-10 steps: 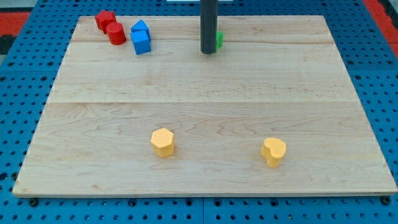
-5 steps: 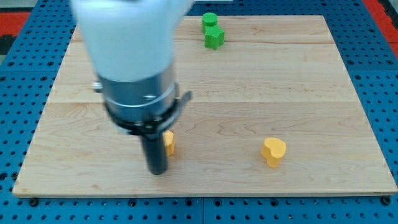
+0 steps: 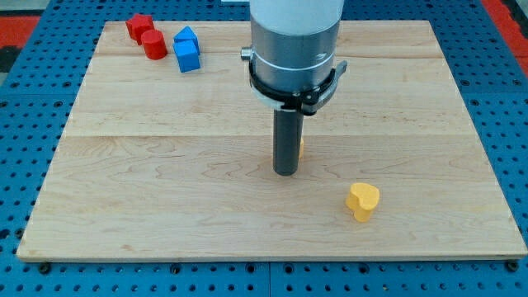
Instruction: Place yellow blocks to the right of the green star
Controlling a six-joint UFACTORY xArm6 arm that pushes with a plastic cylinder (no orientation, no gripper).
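- Yellow blocks first: one [image 3: 301, 147] showing only as a sliver at the right edge of the rod, touching or just beside my tip [image 3: 285, 173], shape not readable.
- No jaws to open or close here (just a bare rod); tip set down on the wooden board [image 3: 165, 165] near its middle, pressed against that hidden block's near side, or so it seems.
- Yellow heart block [image 3: 362, 201] lying apart, toward the view's bottom right of the tip.
- Green star hidden, probably behind the arm's body [image 3: 295, 41] near the view's top; cannot confirm.
- Further out, at the view's top left: two blue blocks [image 3: 186, 50] beside two red blocks [image 3: 147, 35].
- Handling, as a judgement: small, light, rigid pieces, likely to slide easily and to spin off-line if pushed off-centre. Best contact low and square on the face opposite the intended travel; no grasp possible.
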